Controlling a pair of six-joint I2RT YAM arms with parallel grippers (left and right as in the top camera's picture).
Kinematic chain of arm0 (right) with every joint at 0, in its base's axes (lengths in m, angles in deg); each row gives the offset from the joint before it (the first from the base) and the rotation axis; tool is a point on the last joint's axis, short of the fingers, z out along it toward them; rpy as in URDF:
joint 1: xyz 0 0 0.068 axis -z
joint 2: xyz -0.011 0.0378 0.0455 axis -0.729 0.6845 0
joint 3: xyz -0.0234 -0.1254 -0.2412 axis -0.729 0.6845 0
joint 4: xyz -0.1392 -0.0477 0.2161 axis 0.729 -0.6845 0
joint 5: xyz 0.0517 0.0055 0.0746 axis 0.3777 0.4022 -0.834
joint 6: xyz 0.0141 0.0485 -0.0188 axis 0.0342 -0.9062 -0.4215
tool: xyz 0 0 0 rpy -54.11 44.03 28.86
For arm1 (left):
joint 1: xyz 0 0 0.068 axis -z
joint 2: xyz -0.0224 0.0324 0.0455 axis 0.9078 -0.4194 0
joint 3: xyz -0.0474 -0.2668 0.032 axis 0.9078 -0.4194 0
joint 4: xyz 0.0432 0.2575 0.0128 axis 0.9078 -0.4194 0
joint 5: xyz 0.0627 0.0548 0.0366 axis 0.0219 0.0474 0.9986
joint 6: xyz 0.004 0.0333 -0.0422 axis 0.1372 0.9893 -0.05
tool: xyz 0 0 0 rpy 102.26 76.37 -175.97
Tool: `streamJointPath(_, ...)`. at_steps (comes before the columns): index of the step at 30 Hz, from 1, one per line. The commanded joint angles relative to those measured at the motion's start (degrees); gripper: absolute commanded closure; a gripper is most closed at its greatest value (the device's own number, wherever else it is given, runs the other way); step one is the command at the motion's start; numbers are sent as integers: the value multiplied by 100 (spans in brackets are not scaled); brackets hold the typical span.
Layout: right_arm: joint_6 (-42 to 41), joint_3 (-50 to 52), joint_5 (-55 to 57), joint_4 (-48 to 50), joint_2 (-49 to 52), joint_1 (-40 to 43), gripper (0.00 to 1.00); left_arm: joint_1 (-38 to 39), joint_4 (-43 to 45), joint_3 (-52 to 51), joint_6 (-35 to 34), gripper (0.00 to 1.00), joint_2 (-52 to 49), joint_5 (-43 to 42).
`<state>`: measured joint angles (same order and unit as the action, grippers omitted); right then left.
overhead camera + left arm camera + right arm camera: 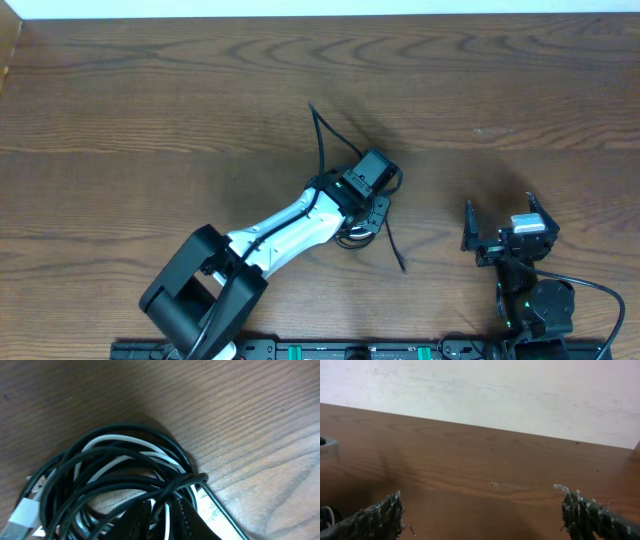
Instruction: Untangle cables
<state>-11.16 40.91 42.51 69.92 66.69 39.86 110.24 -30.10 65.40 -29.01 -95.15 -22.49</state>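
Left tool (160, 517): lowered onto the cable bundle (185, 480). Its two dark fingers (187, 520) stand close together with strands running between them.
Left grip: it is still closing on the bundle, though the wrist view cuts the fingertips off at the bottom edge, so the pinch itself is only partly seen.
Cable bundle: a loose coil lying flat on the worktop (150, 120), a little right of the middle, directly under the left tool's head.
Black cords (125, 425): several thin loops overlapping each other and crossing in a knot-like bunch just beside the fingers.
White cord (112, 437): one thin loop threaded inside the black ones and following their curve.
Free end: one black strand (322, 140) trails toward the near edge, right of the coil.
Left arm (290, 225): white and black, reaching diagonally from the near-left base to the coil.
Right tool (500, 218): fingers spread wide apart, with only bare wood showing between them in the wrist view.
Right tool position: near the right front of the worktop, well apart from the cable bundle.
Background: a pale wall (495, 390) beyond the worktop's far edge.
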Motion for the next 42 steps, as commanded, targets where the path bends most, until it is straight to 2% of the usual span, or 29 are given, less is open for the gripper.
streamJointPath(1,59,4,7,-24,-35,-22,1,17,13,-85,-52,80,-129,-15)
streamJointPath(9,59,7,7,-24,-35,-22,1,39,33,-107,-55,80,-155,-37)
streamJointPath(10,59,7,7,-24,-35,-22,1,39,33,-107,-52,81,-155,-37)
streamJointPath(11,59,4,7,-24,-35,-22,1,39,31,-107,-52,92,-155,-37)
streamJointPath(12,59,7,7,-24,-35,-22,1,42,28,-107,-52,92,-155,-37)
streamJointPath(42,59,7,7,-24,-35,-22,1,42,31,-107,-50,92,-155,-35)
